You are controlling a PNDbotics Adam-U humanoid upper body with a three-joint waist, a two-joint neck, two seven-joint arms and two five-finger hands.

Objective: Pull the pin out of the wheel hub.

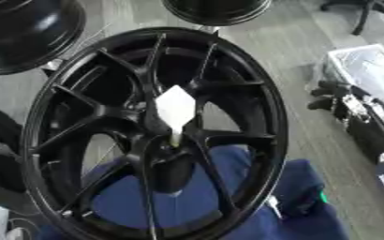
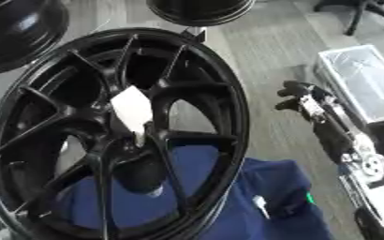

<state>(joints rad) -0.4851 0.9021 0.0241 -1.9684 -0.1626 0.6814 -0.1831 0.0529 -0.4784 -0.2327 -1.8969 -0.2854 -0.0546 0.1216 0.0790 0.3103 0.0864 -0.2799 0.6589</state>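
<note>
The hub (image 1: pixel 158 136) stands tilted on blue cloth (image 1: pixel 253 206), its face toward the camera so the centre is reachable. The pin (image 1: pixel 175 137) sits in a bolt hole beside the centre bore, carrying a white tag (image 1: pixel 175 108) as a pull point. The right hand (image 2: pixel 298 96) hangs beside the rim, well apart; fingers extended, holding nothing. The left hand is out of view.
</note>
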